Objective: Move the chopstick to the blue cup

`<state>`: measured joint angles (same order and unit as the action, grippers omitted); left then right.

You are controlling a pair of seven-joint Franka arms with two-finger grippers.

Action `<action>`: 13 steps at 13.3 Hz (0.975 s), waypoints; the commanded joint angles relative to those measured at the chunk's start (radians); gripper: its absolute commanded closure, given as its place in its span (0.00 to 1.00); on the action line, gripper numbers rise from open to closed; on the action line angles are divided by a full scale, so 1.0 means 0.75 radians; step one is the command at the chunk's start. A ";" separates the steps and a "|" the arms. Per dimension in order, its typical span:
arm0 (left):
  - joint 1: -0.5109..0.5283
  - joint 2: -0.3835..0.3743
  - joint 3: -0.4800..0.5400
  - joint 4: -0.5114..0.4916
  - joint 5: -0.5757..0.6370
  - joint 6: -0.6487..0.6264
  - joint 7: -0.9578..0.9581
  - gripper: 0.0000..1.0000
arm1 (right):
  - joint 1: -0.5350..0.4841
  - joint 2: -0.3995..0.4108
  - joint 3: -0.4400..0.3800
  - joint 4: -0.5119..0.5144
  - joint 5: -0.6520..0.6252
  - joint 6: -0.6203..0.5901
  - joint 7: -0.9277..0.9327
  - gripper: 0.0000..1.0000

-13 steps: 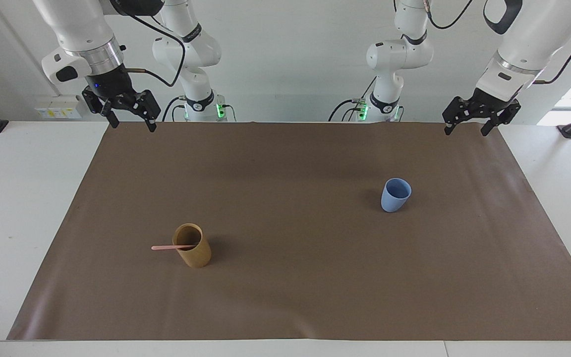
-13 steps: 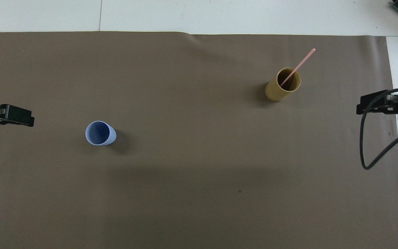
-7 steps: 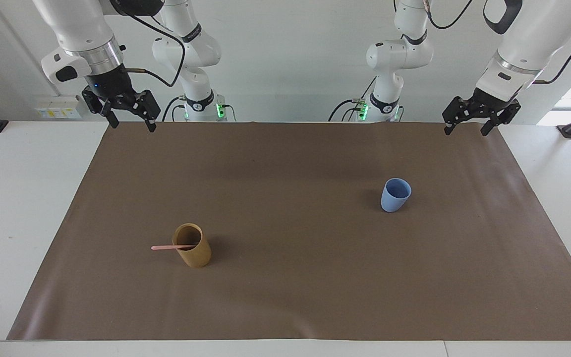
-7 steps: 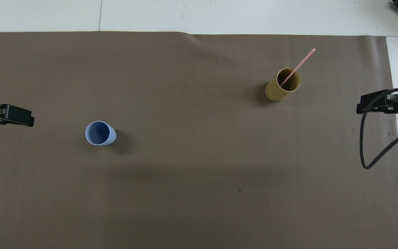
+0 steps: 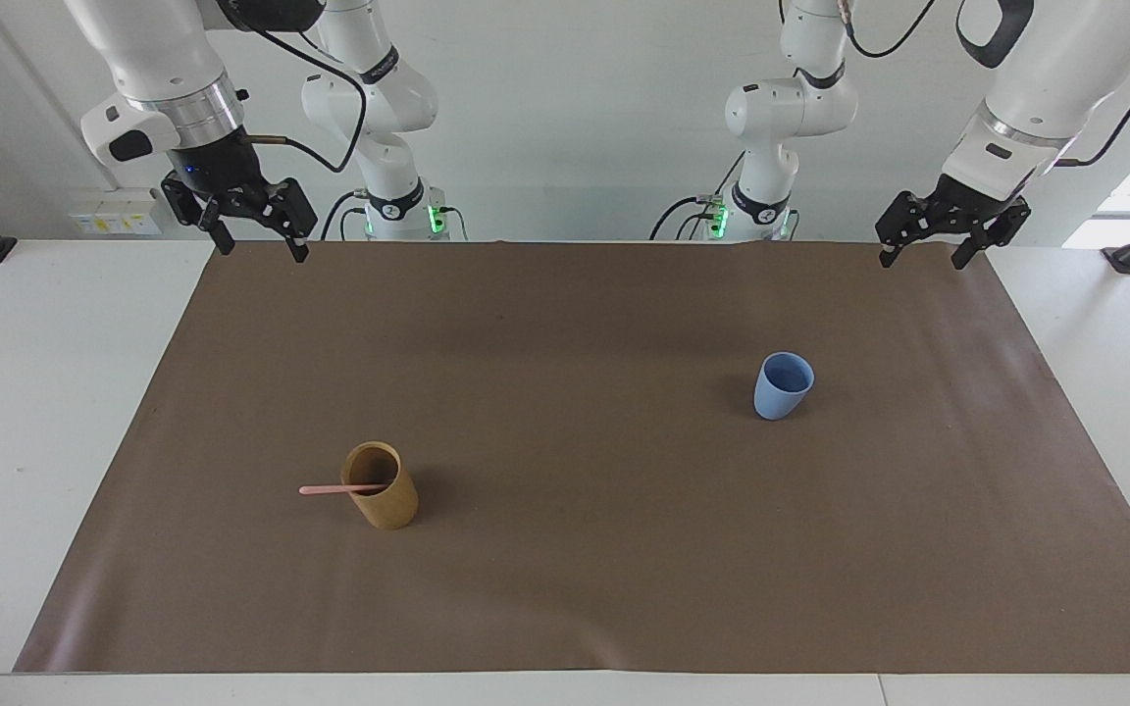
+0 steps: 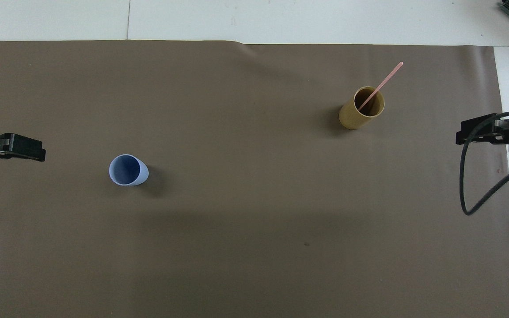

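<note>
Chopstick [image 5: 341, 488] – likely light, stiff, thin – leans in the tan cup [image 5: 381, 486]; grasp its protruding upper end. Right gripper [image 5: 256, 243] and left gripper [image 5: 926, 248] hang open, empty.

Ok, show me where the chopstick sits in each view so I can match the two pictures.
Facing view: the chopstick is low in the picture, leaning out of the tan cup toward the right arm's end of the table.
Overhead view: the chopstick is high in the picture, slanting out of the tan cup.
Shared landmark: the blue cup.
</note>
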<state>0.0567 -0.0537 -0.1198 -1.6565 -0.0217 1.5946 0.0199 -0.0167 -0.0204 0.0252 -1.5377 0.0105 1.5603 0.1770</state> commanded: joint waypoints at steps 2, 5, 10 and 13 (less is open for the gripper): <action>-0.010 -0.031 -0.008 -0.341 -0.010 0.378 -0.030 0.00 | -0.031 -0.028 0.003 -0.048 0.019 0.028 -0.005 0.00; -0.033 -0.020 -0.010 -0.552 -0.010 0.583 -0.067 0.00 | -0.031 -0.028 0.003 -0.048 0.019 0.028 -0.005 0.00; -0.125 0.061 -0.010 -0.757 -0.010 0.907 -0.207 0.00 | -0.031 -0.030 0.003 -0.050 0.019 0.020 -0.007 0.00; -0.119 0.112 -0.010 -0.757 -0.010 0.976 -0.205 0.00 | -0.031 -0.030 0.003 -0.052 0.019 0.018 -0.007 0.00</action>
<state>-0.0277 0.0232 -0.1402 -2.2087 -0.0222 2.2801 -0.1267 -0.0288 -0.0204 0.0248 -1.5458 0.0105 1.5603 0.1770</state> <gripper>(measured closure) 0.000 0.000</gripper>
